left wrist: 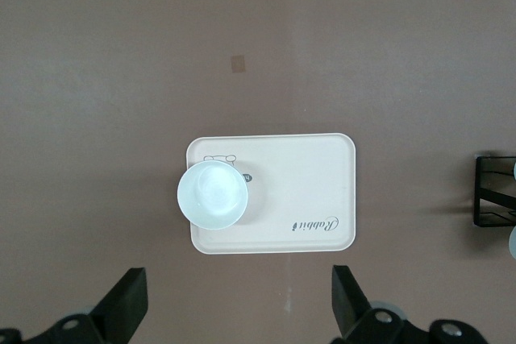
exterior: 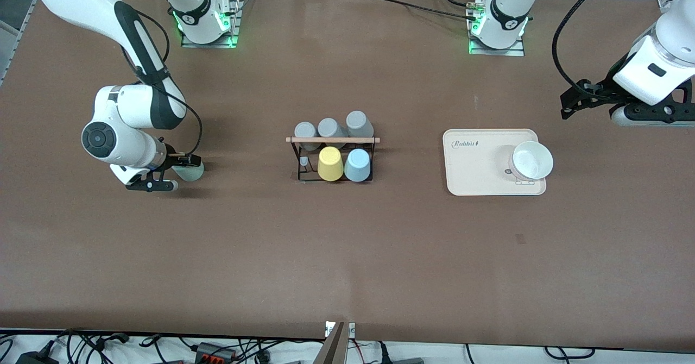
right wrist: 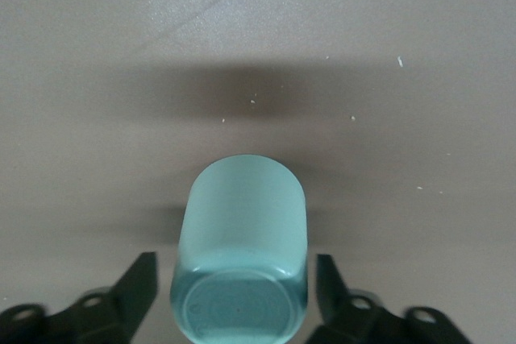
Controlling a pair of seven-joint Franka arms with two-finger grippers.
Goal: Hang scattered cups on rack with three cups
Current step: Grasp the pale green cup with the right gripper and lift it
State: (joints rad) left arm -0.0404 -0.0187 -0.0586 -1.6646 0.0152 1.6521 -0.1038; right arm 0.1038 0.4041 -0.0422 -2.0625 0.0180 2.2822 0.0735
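Observation:
The pale mint green cup (exterior: pixel 191 171) stands upside down on the table near the right arm's end. My right gripper (exterior: pixel 176 173) is low at the table, open, with a finger on each side of the cup. In the right wrist view the cup (right wrist: pixel 242 247) shows its base between the fingertips (right wrist: pixel 139 286), with gaps on both sides. The light blue cup (exterior: pixel 357 165) sits upside down on the black wire rack (exterior: pixel 332 140), beside a yellow cup (exterior: pixel 330 163). My left gripper (exterior: pixel 575 102) is open, empty and raised near the left arm's end (left wrist: pixel 238 305).
Three grey cups (exterior: pixel 331 127) hang on the rack's row farther from the front camera. A cream tray (exterior: pixel 478 174) carries an upright whitish bowl (exterior: pixel 532 160) and also shows in the left wrist view (left wrist: pixel 306 191). The rack's edge (left wrist: pixel 492 191) shows there too.

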